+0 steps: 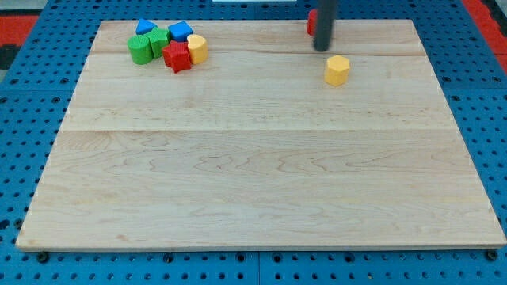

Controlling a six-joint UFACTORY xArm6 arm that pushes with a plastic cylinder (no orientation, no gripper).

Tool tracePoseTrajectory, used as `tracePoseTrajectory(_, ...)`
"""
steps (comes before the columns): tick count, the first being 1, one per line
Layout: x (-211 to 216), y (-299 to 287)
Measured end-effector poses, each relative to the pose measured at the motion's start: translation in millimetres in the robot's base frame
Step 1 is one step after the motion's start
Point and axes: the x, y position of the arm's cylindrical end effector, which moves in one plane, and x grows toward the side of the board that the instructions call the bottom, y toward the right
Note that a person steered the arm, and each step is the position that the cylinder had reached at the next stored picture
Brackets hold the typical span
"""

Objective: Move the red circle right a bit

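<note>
Wooden board [261, 158]: my tip [322, 49] hides most of red circle [311, 22].

Red circle behind the rod

The red circle [311, 21] lay at the wooden board's [253, 158] top edge, right of centre; only a red sliver showed; the rest sat hidden behind the dark rod.

This looks like a robotics lab bench. A pale wooden board [261, 174] lies on a blue perforated metal table [24, 111]. Small coloured toy blocks [168, 46] cluster on it.
</note>
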Motion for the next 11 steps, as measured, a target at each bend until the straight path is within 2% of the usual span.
tracePoseTrajectory(1,-56,14)
tracePoseTrajectory(2,-60,12)
tracePoseTrajectory(3,-59,-43)
tracePoseTrajectory(4,-25,-62)
tracePoseTrajectory(5,8,-120)
tracePoseTrajectory(6,-41,-140)
tracePoseTrajectory(7,-58,-141)
tracePoseTrajectory(8,-59,-123)
tracePoseTrajectory(9,-39,-83)
tracePoseTrajectory(10,16,-54)
tracePoseTrajectory(11,13,-8)
